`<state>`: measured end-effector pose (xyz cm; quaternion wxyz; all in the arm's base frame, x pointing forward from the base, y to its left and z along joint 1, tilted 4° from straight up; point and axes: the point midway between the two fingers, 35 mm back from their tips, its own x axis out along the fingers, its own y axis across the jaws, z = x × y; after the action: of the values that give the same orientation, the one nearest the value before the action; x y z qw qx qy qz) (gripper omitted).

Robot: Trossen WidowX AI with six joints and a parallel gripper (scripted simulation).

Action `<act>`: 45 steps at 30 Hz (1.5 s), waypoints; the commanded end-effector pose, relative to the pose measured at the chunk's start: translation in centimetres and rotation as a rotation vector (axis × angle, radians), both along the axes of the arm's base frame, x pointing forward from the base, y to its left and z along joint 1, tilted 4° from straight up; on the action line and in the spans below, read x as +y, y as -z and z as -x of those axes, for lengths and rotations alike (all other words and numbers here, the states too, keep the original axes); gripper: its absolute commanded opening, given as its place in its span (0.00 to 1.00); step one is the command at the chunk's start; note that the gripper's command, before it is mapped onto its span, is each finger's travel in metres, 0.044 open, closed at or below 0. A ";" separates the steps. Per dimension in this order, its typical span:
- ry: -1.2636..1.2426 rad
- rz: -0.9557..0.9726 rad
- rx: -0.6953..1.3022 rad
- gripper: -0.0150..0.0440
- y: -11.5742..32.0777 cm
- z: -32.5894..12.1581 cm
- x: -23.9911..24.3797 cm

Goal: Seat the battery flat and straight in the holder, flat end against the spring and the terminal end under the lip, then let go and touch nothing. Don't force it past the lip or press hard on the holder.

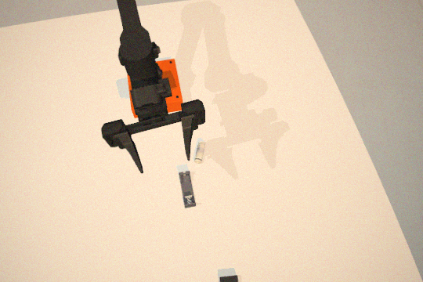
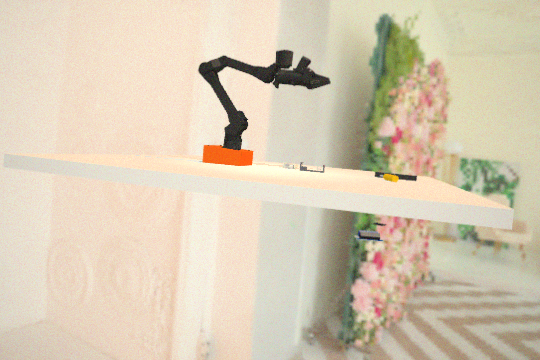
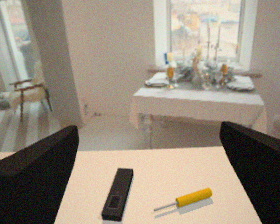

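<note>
The battery (image 1: 200, 152) (image 2: 289, 166) is a small pale cylinder lying on the table, outside the holder and a little apart from it. The holder (image 1: 186, 188) (image 2: 312, 170) is a narrow dark tray with raised ends, and a bright metal piece shows at its lower end in the top view. No battery shows in it. The spring and the lip are too small to tell apart. My gripper (image 1: 165, 166) (image 2: 329, 81) (image 3: 150, 131) is wide open and empty, high above the table and pointing roughly level. Neither battery nor holder shows in the wrist view.
A long black block (image 1: 228, 278) (image 2: 411, 178) (image 3: 122, 187) lies farther out on the table, beside a screwdriver with a yellow handle (image 2: 391, 178) (image 3: 193, 197). The arm stands on an orange base (image 1: 175, 99) (image 2: 227, 155). The table (image 1: 98, 218) (image 2: 150, 174) ends beyond the black block.
</note>
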<state>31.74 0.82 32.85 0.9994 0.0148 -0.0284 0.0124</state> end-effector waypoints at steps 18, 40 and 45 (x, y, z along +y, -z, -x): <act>-0.897 1.578 0.607 0.65 21.9 1.7 8.8; -1.818 2.133 0.406 0.65 28.5 8.7 10.1; -1.818 2.133 0.406 0.65 28.7 8.6 10.1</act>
<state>22.89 10.87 4.17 0.1659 -0.7194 0.1581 0.6557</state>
